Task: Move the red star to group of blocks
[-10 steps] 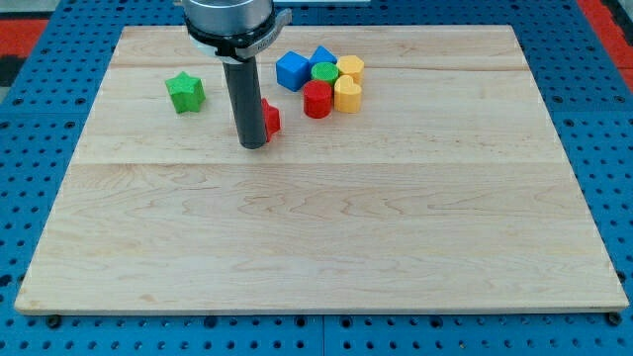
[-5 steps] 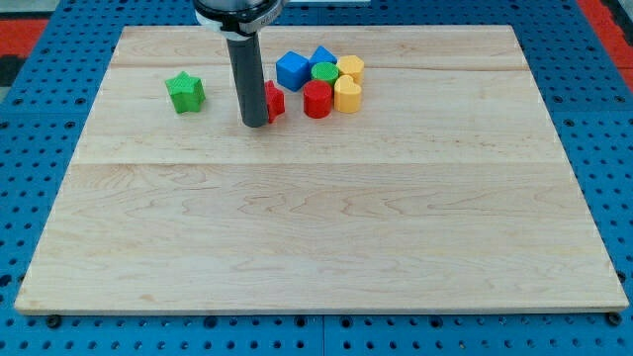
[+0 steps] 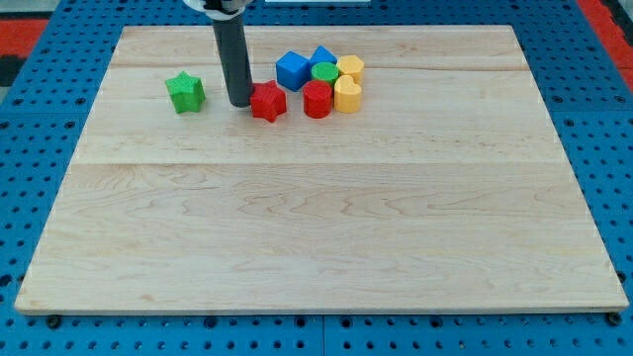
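At view's top: my tip (image 3: 239, 103), fingerless, touching red star (image 3: 267, 101); off-centre push risks star slipping past group (image 3: 324, 81).

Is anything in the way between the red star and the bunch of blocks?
No. The red star sits just left of the red cylinder at the group's edge, bare board between. My tip is against the star's left side.

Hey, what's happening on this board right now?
A robot arm is pushing the red star with my tip, which sits against the star's left side. The star lies just left of the red cylinder at the edge of the cluster, with a small gap between them. That cluster also holds two blue blocks, a green cylinder and two yellow blocks. A green star sits alone farther left.
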